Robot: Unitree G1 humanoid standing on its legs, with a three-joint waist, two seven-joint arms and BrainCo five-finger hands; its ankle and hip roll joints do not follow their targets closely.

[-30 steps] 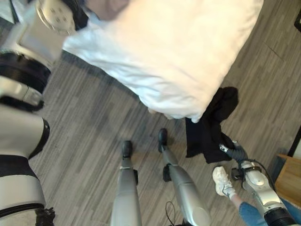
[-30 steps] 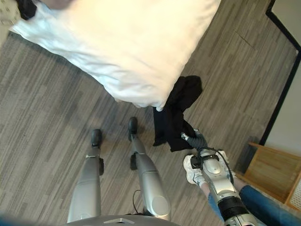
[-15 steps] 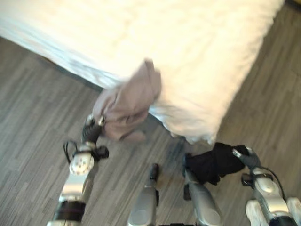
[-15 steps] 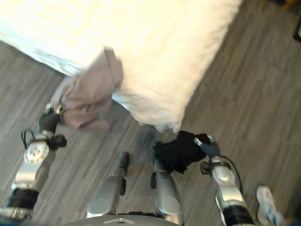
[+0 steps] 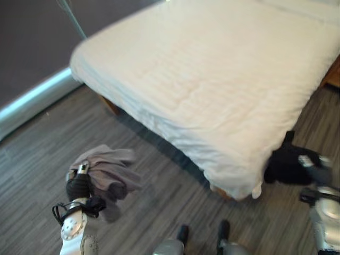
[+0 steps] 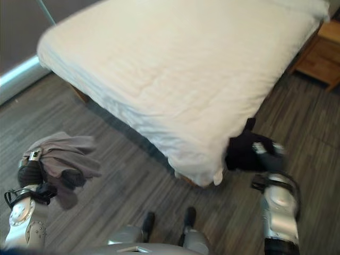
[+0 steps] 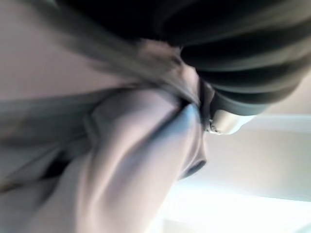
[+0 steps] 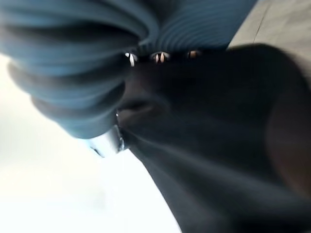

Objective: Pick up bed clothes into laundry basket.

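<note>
Two hands grip clothes: left hand [image 5: 78,186] grey garment [image 5: 109,169], right hand [image 6: 270,158] black garment [image 6: 243,152].

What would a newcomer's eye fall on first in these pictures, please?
The big white bed fills the upper part of the scene. On the wood floor before it, the left hand holds up a grey garment, and the right hand grips a black garment by the bed's near corner.
</note>
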